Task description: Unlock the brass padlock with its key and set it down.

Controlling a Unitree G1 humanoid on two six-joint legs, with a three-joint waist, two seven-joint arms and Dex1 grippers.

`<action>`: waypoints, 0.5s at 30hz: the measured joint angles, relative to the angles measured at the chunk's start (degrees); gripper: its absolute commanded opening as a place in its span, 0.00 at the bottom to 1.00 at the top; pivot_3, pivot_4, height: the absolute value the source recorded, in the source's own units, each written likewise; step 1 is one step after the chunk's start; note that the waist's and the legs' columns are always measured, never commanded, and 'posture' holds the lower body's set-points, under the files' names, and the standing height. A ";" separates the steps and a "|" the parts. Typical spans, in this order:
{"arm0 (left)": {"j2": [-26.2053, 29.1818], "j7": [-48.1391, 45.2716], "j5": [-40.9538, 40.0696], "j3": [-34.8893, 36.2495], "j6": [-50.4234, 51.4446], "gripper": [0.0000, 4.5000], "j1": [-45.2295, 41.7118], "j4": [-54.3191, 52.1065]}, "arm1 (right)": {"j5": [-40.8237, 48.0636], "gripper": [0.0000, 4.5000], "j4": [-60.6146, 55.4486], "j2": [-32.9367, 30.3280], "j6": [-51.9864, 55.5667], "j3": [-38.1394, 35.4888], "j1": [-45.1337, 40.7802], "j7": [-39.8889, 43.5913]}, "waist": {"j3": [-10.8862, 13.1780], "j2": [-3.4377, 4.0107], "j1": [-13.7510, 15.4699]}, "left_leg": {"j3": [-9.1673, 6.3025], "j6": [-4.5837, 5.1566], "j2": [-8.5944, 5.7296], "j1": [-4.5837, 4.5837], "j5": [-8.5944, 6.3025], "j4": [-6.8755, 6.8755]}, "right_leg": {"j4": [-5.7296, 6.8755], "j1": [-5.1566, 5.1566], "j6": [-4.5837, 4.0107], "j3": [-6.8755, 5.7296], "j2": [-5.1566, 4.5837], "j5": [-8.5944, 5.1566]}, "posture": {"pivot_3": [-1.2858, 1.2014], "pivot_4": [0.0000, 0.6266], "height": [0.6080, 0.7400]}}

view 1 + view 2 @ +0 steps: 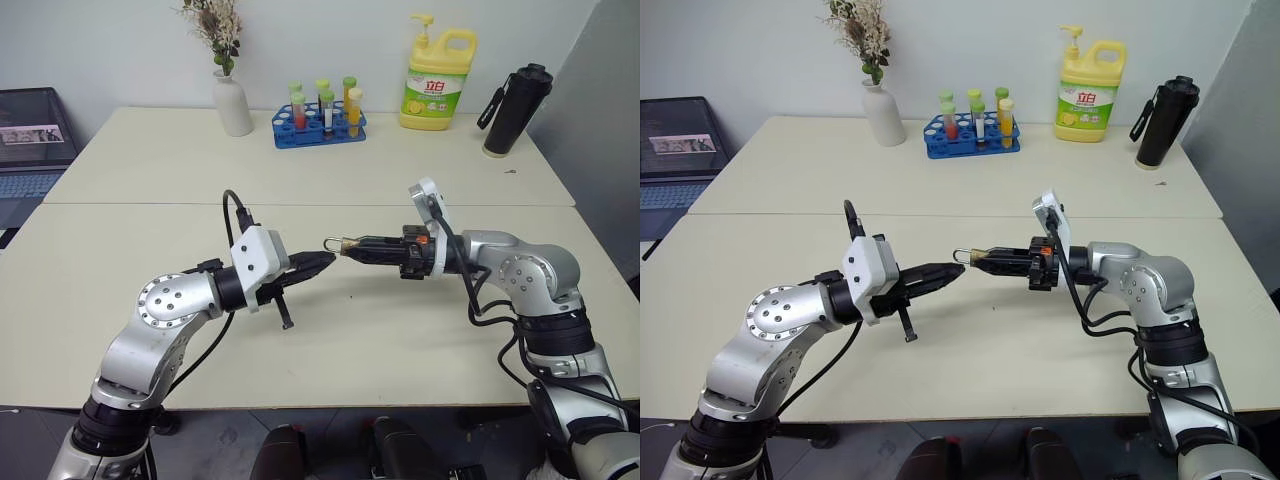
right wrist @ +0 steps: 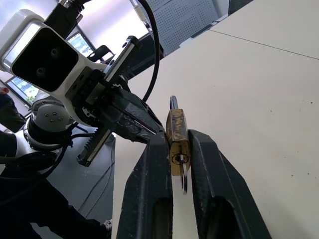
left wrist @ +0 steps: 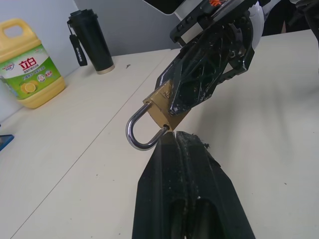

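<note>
My right gripper (image 1: 352,246) points left above the table's middle and is shut on the brass padlock (image 1: 347,244). The padlock's silver shackle (image 3: 133,137) sticks out past the fingertips toward my left gripper (image 1: 325,261). That gripper is shut, and its tip meets the padlock's corner by the shackle's end (image 3: 165,130). Nothing shows between its fingers (image 3: 187,164). In the right wrist view the padlock (image 2: 176,130) sits clamped between the two fingers. A thin silvery piece, seemingly its key (image 2: 183,178), hangs at the keyhole. Whether the shackle is released I cannot tell.
At the table's far edge stand a white vase (image 1: 233,103), a blue rack of tubes (image 1: 320,124), a yellow detergent bottle (image 1: 438,82) and a black flask (image 1: 512,112). A laptop (image 1: 30,140) sits off to the left. Bare tabletop (image 1: 380,330) lies under both grippers.
</note>
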 measured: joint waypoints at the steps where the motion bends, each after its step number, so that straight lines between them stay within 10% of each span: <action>1: 0.02 -0.08 -0.05 0.05 0.00 0.00 0.03 0.00 | 0.00 0.03 0.00 0.00 0.00 0.00 0.00 0.01 | 0.00 0.00 0.00 | 0.00 0.00 0.00 0.00 0.00 0.00 | 0.00 0.00 0.00 0.00 0.00 0.00 | 0.52 0.24 1.00; 15: -0.99 3.03 -15.00 9.49 9.09 0.00 -8.33 0.14 | 0.00 0.03 0.00 -0.11 0.00 0.09 0.01 0.24 | 0.01 -0.01 -0.01 | -0.02 0.00 -0.01 -0.01 0.00 0.01 | -0.02 0.01 0.02 -0.02 0.01 -0.01 | 0.52 0.24 1.00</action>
